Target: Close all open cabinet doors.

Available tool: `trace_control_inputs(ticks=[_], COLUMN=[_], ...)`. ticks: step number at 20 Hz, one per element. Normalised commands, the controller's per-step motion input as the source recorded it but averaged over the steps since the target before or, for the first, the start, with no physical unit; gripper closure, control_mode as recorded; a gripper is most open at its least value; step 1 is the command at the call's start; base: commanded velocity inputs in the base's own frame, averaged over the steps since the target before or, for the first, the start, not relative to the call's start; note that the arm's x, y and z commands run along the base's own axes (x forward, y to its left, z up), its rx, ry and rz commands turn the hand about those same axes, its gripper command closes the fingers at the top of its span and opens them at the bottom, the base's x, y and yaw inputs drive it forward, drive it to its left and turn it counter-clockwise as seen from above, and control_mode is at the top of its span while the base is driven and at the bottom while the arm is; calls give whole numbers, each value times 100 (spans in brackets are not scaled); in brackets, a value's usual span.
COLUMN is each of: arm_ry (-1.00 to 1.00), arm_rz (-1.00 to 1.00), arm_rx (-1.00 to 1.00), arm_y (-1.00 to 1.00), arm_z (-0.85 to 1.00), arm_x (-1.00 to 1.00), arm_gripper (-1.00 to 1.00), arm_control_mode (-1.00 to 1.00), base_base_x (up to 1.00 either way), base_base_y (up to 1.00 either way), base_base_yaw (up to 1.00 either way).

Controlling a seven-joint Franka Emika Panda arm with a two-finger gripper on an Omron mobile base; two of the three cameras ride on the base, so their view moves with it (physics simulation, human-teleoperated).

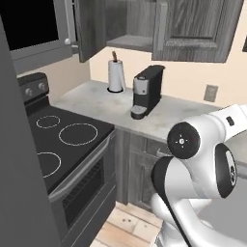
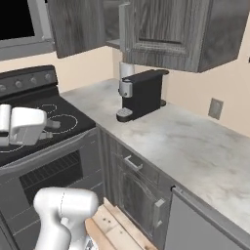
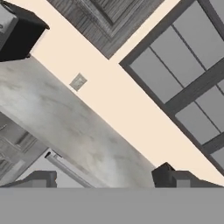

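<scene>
Two upper cabinet doors stand swung open above the counter. The left door (image 1: 89, 29) (image 2: 78, 24) hangs out on the side nearer the stove. The right door (image 1: 193, 29) (image 2: 166, 29) juts toward me, and between them shows the cabinet's bare shelf (image 1: 130, 42). A corner of a dark wood-grain door (image 3: 109, 22) appears in the hand view. My gripper (image 3: 107, 179) is open, its fingertips (image 3: 175, 177) wide apart with nothing between them. It hovers over the stove's front edge (image 2: 50, 130), well below and left of the doors, pointing toward the counter and wall.
A black coffee machine (image 1: 147, 89) (image 2: 141, 93) and a paper towel roll (image 1: 116, 75) stand on the marble counter (image 2: 195, 141). The black stove (image 1: 62, 140) lies to the left. A wall outlet (image 3: 78, 81), a window (image 3: 183, 78) and shut lower cabinets (image 2: 136, 195) are also in view.
</scene>
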Motion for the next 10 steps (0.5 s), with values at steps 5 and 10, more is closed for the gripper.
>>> trace_control_inputs(ticks=[5,10], arm_ry=[0,0], arm_rz=[0,0], arm_rx=[0,0], arm_y=[0,0], arm_z=[0,0], arm_x=[0,0], arm_gripper=[-100,-100], arm_control_mode=[100,100], base_base_x=[63,66], base_base_y=[0,4], base_base_yaw=[10,1])
